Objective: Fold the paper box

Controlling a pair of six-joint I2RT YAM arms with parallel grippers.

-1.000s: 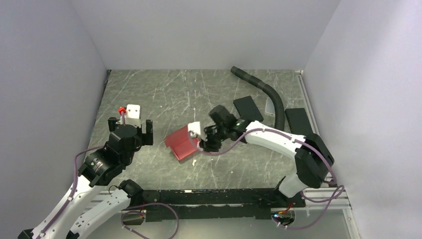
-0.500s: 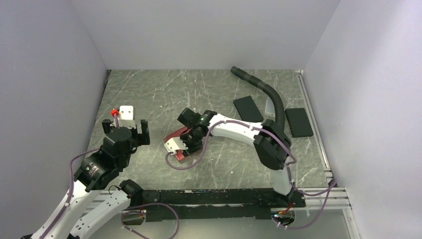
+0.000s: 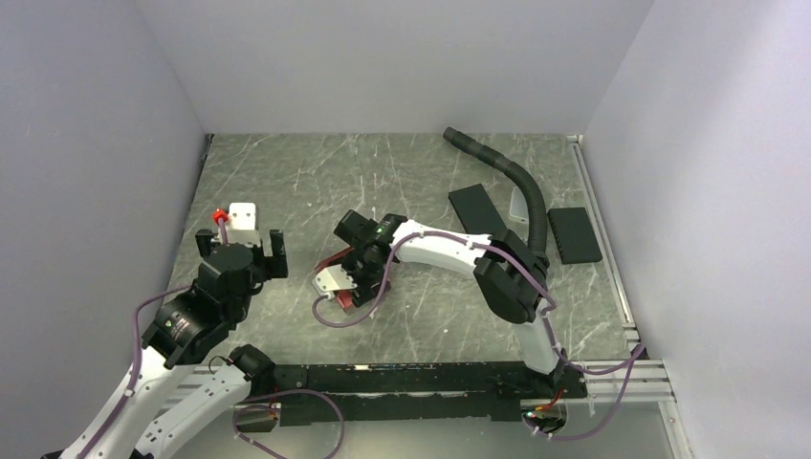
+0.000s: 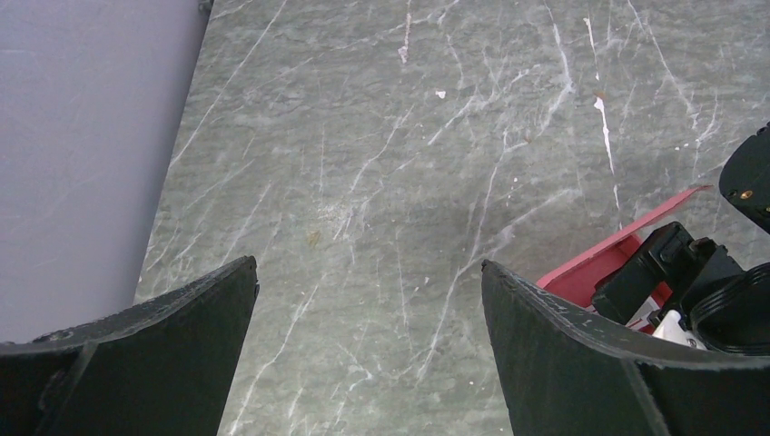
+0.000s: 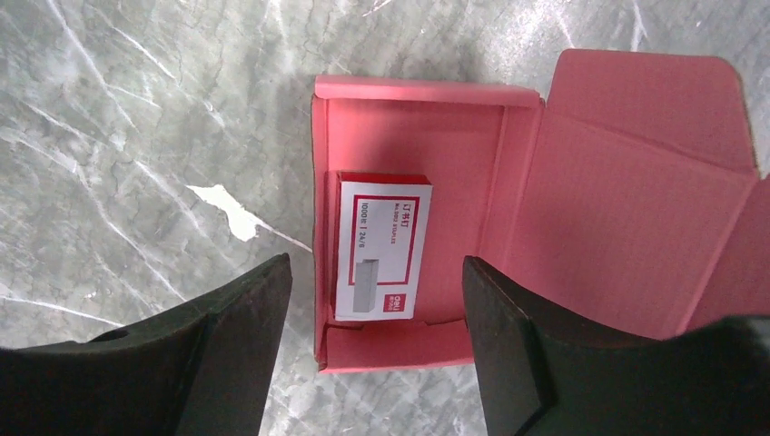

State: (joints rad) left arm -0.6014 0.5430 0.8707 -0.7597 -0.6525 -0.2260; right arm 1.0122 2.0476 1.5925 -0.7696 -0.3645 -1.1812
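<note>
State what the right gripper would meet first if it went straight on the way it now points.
Probably the small red-and-white packet lying inside the open paper box. The right gripper points down at it, with its jaws apart on either side. How far above it the gripper hangs is unclear.

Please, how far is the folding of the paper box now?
Done: the paper box has its tray walls up, a red-and-white packet inside. In hand: nothing; the right gripper hovers open above it, the left gripper open, apart. Left: closing the open lid.
</note>
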